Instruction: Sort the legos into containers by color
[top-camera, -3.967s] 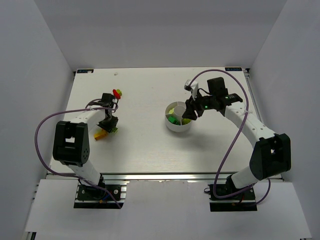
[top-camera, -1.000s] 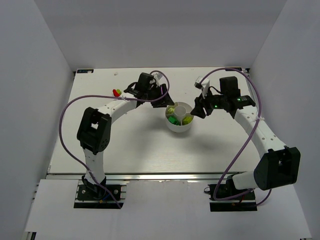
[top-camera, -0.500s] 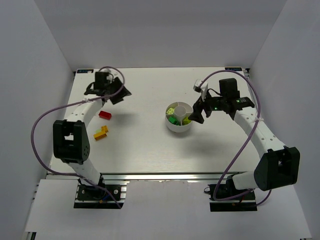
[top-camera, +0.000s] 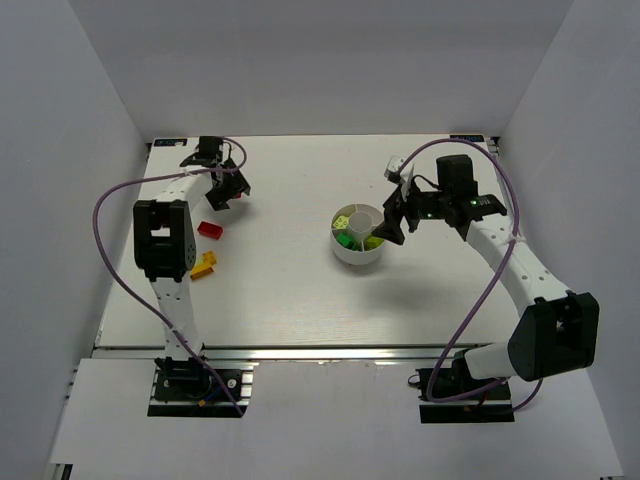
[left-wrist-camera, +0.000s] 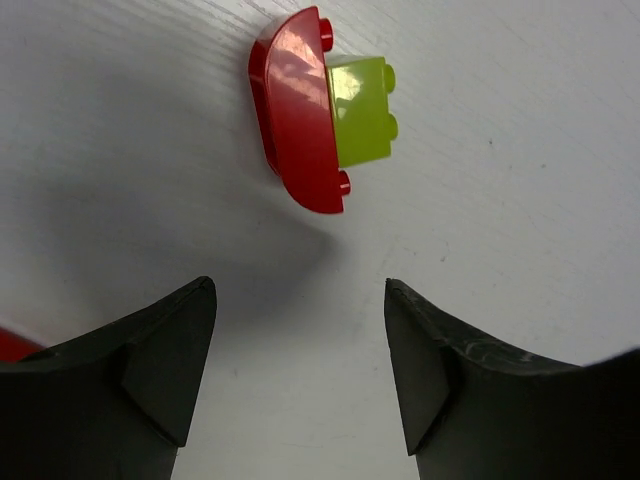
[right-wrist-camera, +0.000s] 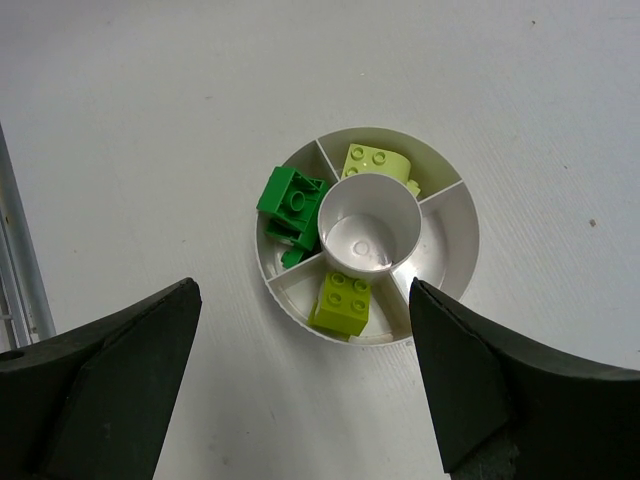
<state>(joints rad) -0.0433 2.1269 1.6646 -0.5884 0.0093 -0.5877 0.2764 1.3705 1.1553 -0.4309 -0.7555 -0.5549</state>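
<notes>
Reaching forward, we should centre our open, empty left jaws over the curved red plastic brick (left-wrist-camera: 295, 115) and the lime studded brick (left-wrist-camera: 362, 108) stuck to it, both lying on the white worktop (left-wrist-camera: 520, 230) just ahead. Our right jaws hang open and empty above the round white divided dish (right-wrist-camera: 455, 215), free to help split them.

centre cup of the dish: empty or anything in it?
Empty. The right wrist view looks straight into the centre cup: bare white floor only. The green bricks sit in the wedges around it.
</notes>
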